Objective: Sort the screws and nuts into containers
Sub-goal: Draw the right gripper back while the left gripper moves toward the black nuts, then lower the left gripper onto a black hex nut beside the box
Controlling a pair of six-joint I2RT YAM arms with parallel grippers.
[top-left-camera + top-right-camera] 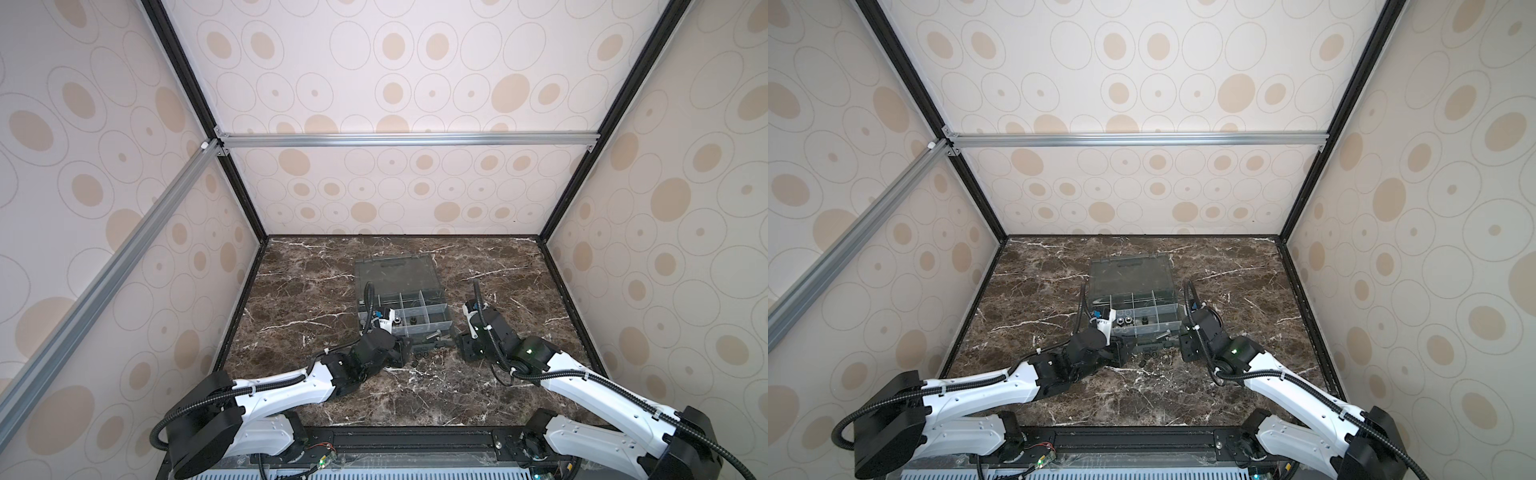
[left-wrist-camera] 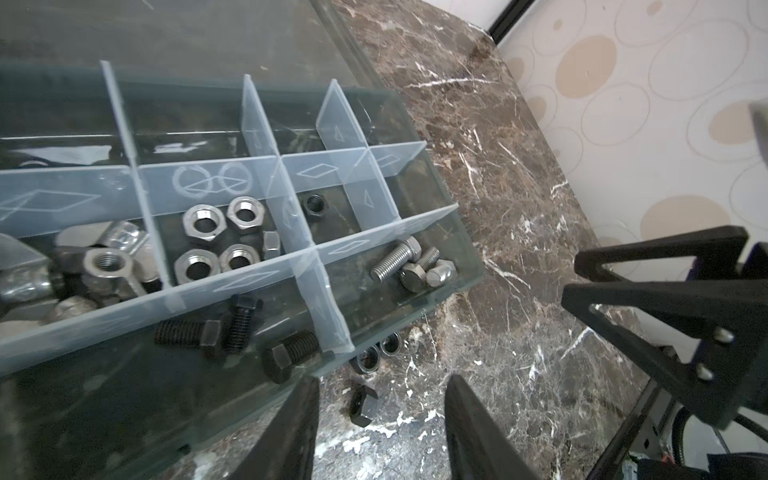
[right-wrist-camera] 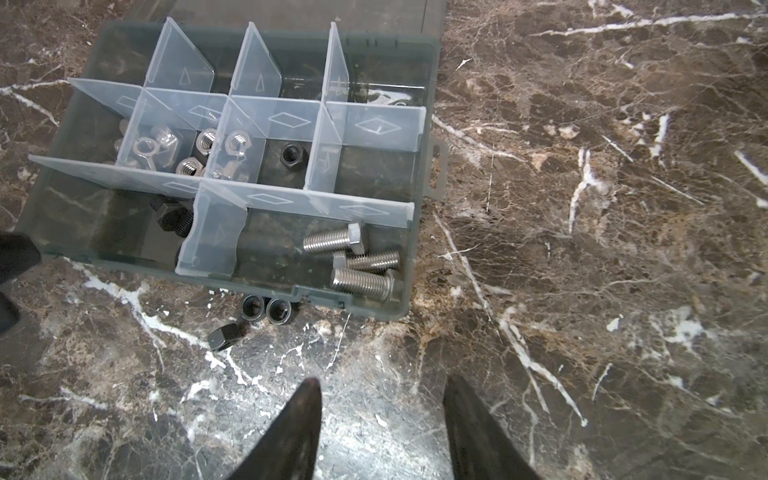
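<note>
**Both pincers slack, three black nuts outside the box**

The left gripper (image 2: 380, 432) hangs released, jaws parted with nothing between them, low over the table just near of the box. The right gripper (image 3: 382, 432) is slack too, jaws apart and empty, off the box's near right corner. In both top views the two face each other across a small gap.

Between them lie three loose nuts. A lone black nut (image 2: 363, 405) sits right by the left gripper's tips, and a pair of black nuts (image 3: 266, 309) lies side by side against the box's near wall.

The organizer box (image 3: 104, 254) stands mid-table. It is translucent grey, split by pale frosted dividers into three rows, and its clear lid (image 1: 395, 272) lies flat on the far side.
- **Near right compartment:** three silver screws (image 3: 365, 262), hex-headed with threaded shafts, huddled together.
- **Near left compartment:** three black screws (image 2: 232, 328) of the same shape.
- **Middle row, from the left:** a jumble of silvery pieces (image 2: 112, 257) I cannot count, then five silver nuts (image 2: 203, 224), four flat and one on edge, then one boxed black nut (image 2: 313, 203).

The table (image 1: 316, 291) is dark brown marble veined in white. Cream walls (image 1: 395, 83) printed with beige ovals and thin rings close three sides, held by black and aluminium frame bars (image 1: 407, 139).
</note>
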